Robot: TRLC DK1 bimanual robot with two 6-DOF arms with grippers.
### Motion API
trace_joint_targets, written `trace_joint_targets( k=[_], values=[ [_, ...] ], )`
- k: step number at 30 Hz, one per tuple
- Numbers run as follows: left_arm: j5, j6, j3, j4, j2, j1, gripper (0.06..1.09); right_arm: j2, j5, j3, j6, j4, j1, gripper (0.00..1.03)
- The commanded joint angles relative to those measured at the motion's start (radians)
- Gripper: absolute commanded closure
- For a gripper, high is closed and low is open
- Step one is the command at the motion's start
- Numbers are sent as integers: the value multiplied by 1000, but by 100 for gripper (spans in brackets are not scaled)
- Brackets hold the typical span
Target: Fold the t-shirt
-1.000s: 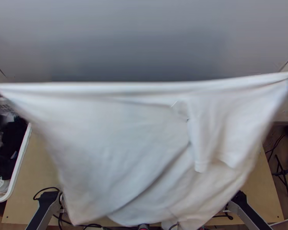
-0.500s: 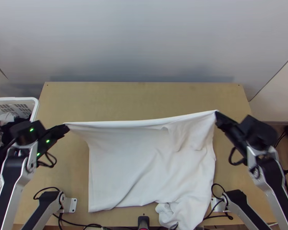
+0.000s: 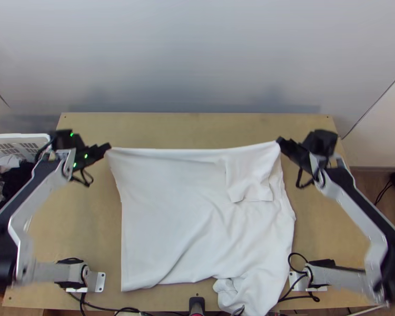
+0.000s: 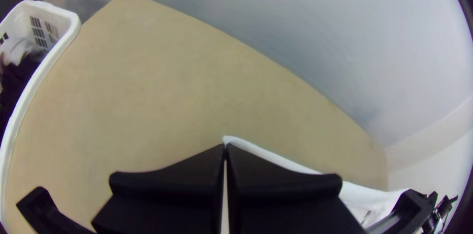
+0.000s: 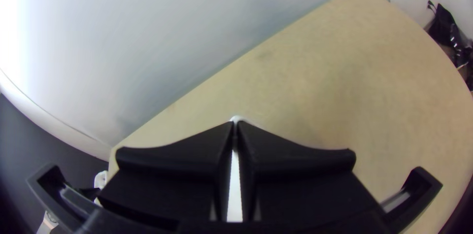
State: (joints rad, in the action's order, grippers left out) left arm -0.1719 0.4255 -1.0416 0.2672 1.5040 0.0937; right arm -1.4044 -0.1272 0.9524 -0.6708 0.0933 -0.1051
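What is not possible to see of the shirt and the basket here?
- Pinched parts of the t-shirt: wrist views, between fingers of left gripper and right gripper.
- Its underside: top view, beneath the upper fabric.
- Its bunched end: top view, bottom edge cuts it.
- Basket, left side: top view, left edge.

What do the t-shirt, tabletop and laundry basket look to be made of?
T-shirt: matte fabric, probably cotton jersey; drapes in soft folds.
Tabletop: likely pale plywood, matte; tan, faintly mottled.
Laundry basket: probably moulded plastic, smooth; rounded rim, slotted wall.
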Motion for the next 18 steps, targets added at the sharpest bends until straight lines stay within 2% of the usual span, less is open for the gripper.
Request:
trace_joint_targets(
  k=[1,8,18],
  values=[
    [8,-22,-253,-29,317,-2,105,-304,11,229,48,-12,36,100],
    [28,-19,-471,-6,533,-6,105,-513,54,430,76,-7,61,100],
    [61,-30,-733,70,731,-6,105,-717,61,698,85,62,87,100]
  ],
)
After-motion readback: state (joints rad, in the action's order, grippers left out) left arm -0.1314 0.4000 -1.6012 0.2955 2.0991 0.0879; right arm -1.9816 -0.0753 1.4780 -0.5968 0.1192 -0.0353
